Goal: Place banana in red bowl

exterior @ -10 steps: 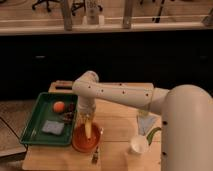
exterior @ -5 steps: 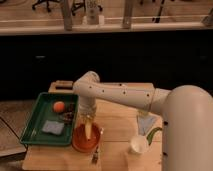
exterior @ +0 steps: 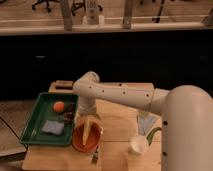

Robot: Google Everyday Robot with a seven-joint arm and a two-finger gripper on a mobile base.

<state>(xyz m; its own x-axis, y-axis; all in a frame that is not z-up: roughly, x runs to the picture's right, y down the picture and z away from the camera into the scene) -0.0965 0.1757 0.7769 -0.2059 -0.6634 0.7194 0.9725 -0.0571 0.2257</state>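
The banana [exterior: 87, 132] is seen lying within the red bowl [exterior: 76, 141] on the counter [exterior: 117, 127], its upper end met by the claw [exterior: 86, 118] (whether gripped or released cannot be told), with the green tray [exterior: 36, 113] set just beside.

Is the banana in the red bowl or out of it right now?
In. The banana lies within the red bowl's rim, pale yellow against the orange-red inside, with the gripper right above its far end.
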